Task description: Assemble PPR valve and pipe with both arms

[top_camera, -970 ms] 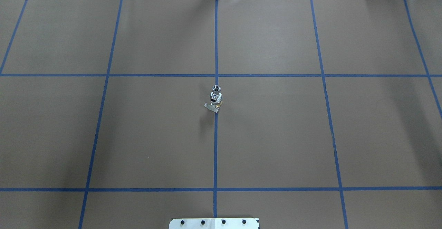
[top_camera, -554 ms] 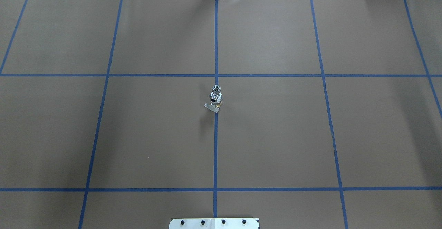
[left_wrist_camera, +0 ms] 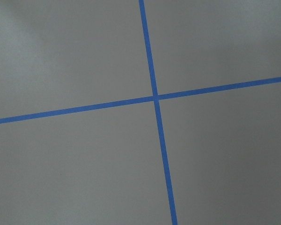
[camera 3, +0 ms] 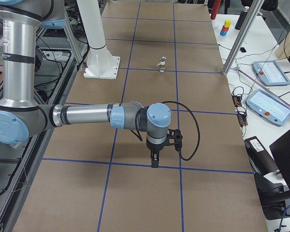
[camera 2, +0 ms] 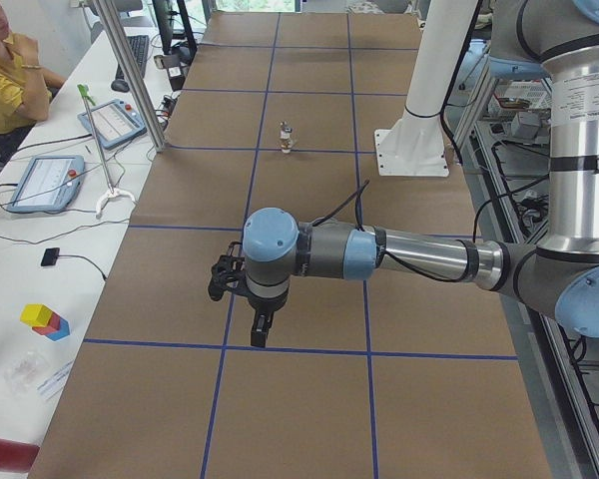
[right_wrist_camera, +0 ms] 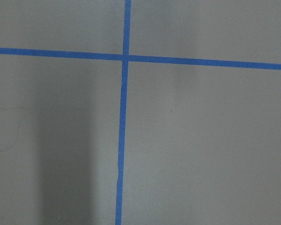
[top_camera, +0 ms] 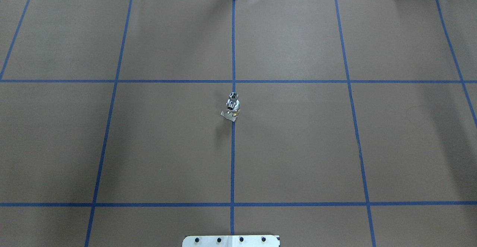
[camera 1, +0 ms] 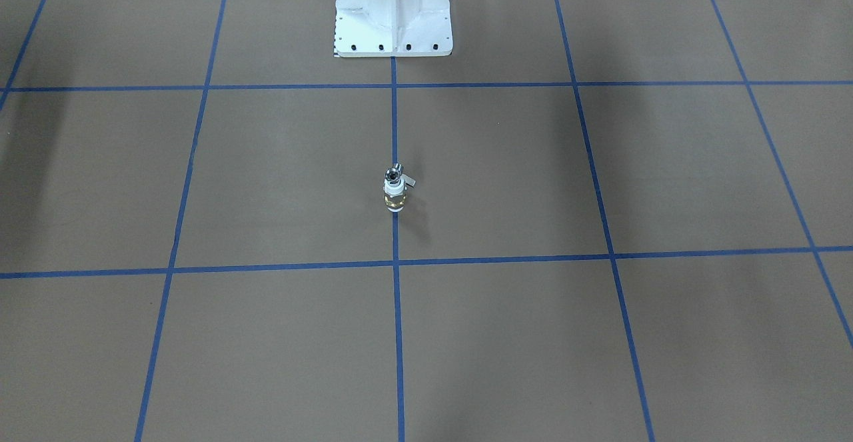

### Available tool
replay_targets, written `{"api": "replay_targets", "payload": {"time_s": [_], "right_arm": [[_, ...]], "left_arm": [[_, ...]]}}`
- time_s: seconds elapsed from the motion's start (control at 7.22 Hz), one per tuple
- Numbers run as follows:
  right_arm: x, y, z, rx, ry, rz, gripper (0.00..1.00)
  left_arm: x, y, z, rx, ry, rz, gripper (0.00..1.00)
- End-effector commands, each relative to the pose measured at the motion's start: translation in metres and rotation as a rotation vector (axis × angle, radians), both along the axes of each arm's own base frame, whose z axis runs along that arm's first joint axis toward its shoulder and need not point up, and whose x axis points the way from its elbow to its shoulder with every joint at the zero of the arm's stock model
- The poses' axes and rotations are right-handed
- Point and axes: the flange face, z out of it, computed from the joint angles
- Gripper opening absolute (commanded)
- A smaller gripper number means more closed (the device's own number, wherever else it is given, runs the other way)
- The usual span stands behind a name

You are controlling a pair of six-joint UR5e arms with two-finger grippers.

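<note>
Seems finished, with pipe [camera 1: 394,175] seated atop PPR valve [camera 1: 394,197]. Cannot tell finger spread on left gripper [camera 2: 260,325] or right gripper [camera 3: 154,159], both well apart from valve. Probably needs only inspection.

The left gripper [camera 2: 261,332] and right gripper [camera 3: 154,161] are appearing only in the side views, while the white pedestal base [top_camera: 231,240] is being cropped by the overhead view's bottom edge.

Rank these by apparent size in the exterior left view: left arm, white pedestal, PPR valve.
1. left arm, nearest the camera, which inflates it.
2. white pedestal.
3. PPR valve, clearly smallest.
</note>
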Motion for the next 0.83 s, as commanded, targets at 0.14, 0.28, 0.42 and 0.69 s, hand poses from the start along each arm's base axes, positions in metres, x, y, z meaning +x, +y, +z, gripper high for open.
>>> {"api": "replay_targets", "payload": {"time_s": [0.14, 0.28, 0.42, 0.69], "right_arm": [[-0.0007, -0.0017, -0.0068, 0.013, -0.001, 0.001, 1.00], [0.0000, -0.0023, -0.0082, 0.016, -0.001, 0.002, 1.00], [0.0001, -0.0023, -0.0074, 0.015, 0.000, 0.002, 1.00], [0.0001, -0.0023, -0.0074, 0.015, 0.000, 0.002, 1.00]], "left_arm": [[0.0001, 0.0069, 0.0082, -0.019, 0.002, -0.001, 1.00], [0.0013, 0.0125, 0.0110, -0.025, 0.003, 0.000, 1.00], [0.0007, 0.0134, 0.0117, -0.027, 0.003, -0.001, 1.00], [0.0014, 0.0139, 0.0116, -0.027, 0.003, 0.000, 1.00]]}}
